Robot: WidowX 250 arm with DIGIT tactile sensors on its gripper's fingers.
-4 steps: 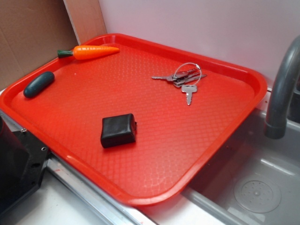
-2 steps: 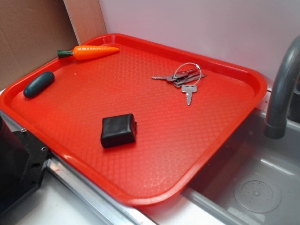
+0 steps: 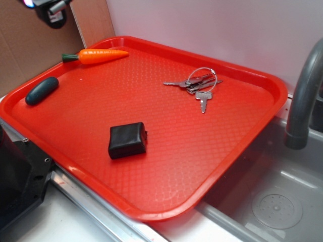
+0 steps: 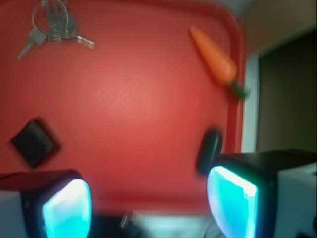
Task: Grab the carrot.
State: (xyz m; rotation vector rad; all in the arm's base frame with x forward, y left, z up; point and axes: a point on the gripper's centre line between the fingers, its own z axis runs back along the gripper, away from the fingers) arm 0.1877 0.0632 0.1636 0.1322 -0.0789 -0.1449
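The orange carrot [image 3: 99, 55] with its dark-green stem lies near the far left corner of the red tray [image 3: 242, 146]. In the wrist view the carrot [image 4: 214, 60] sits at the upper right, tip pointing up-left. My gripper [image 4: 148, 206] is open, its two cyan-lit fingers wide apart with nothing between them, high above the tray's near edge and well short of the carrot. In the exterior view only a bit of the gripper [image 3: 49, 9] shows at the top left corner.
A dark teal oblong piece [image 3: 42, 91] lies at the tray's left edge, a black block [image 3: 127, 140] near the middle, and a bunch of keys [image 3: 197, 85] toward the back. A grey faucet [image 3: 303, 101] and sink [image 3: 277, 201] are to the right. A brown cardboard wall [image 3: 30, 40] stands behind.
Part of the gripper has come into the exterior view at the top left corner. Nothing on the tray has moved.
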